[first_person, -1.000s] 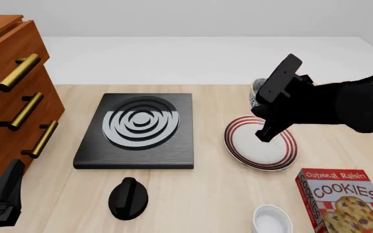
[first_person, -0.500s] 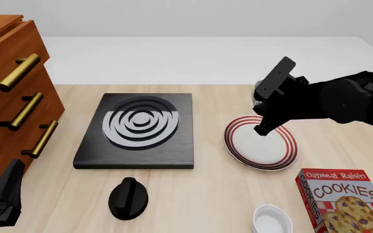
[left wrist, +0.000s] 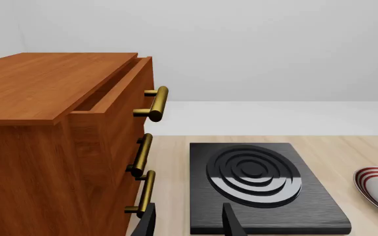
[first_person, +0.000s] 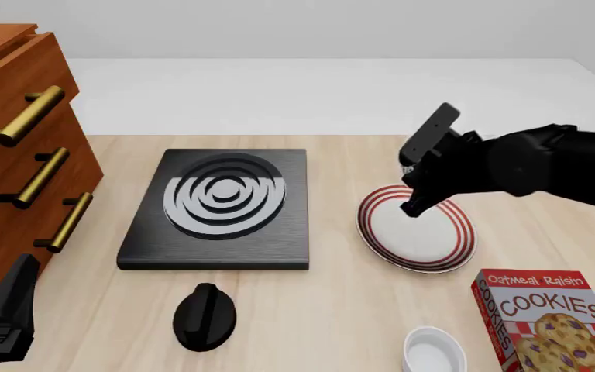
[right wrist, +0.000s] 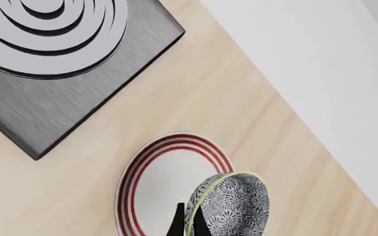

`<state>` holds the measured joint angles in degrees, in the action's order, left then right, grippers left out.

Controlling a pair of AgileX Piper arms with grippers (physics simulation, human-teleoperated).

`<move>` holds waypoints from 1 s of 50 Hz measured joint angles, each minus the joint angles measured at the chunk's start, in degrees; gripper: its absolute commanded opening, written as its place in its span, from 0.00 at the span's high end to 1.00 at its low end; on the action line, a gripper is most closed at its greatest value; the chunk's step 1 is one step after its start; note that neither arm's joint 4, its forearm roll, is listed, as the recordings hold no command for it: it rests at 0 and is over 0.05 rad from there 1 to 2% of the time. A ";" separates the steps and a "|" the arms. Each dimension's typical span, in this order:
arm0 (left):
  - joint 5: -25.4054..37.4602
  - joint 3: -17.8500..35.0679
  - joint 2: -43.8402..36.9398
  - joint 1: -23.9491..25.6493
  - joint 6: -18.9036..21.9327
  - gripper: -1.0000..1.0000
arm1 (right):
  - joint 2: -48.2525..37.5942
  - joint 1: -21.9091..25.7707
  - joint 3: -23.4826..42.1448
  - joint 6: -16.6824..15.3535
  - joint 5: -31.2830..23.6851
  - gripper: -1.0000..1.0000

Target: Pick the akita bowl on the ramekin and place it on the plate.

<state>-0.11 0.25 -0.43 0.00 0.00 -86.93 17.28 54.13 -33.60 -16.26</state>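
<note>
The akita bowl (right wrist: 234, 202), dark patterned outside, hangs tilted on edge over the plate (right wrist: 151, 187). My right gripper (right wrist: 185, 223) is shut on its rim. In the front view the right gripper (first_person: 414, 203) hovers above the far left part of the red-ringed plate (first_person: 452, 246), and the arm hides nearly all of the bowl. The white ramekin (first_person: 434, 353) stands alone near the front edge of the table. My left gripper (first_person: 0, 316) rests low at the front left; its fingers (left wrist: 232, 223) are spread open with nothing between them.
A black stove slab (first_person: 220, 205) lies mid-table with a black knob (first_person: 204, 314) in front of it. A wooden drawer cabinet (first_person: 18, 139) with brass handles stands at the left. A cookies box (first_person: 551, 325) lies at the front right beside the ramekin.
The right arm has carried the bowl a little left and lower, closer over the plate's far rim. The left arm has not moved.
</note>
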 measured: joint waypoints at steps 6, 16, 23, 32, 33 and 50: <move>0.00 0.00 0.00 0.00 0.00 0.00 | -1.59 -0.41 0.33 -0.06 0.75 1.00; 0.00 0.00 0.00 0.00 0.00 0.00 | -3.27 -0.88 -0.09 0.00 1.96 1.00; 0.00 0.00 0.00 0.00 0.00 0.00 | -3.85 -1.21 -1.09 -0.03 2.98 1.00; 0.00 0.00 0.00 0.00 0.00 0.00 | -4.07 -1.40 -2.16 0.17 3.87 1.00; 0.00 0.00 0.00 0.00 0.00 0.00 | -4.09 -1.40 -2.29 0.18 3.97 1.00; 0.00 0.00 0.00 0.00 0.00 0.00 | -5.87 -1.49 -3.30 0.47 5.78 1.00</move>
<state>-0.11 0.25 -0.43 0.00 0.00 -92.80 15.79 50.83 -33.13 -10.47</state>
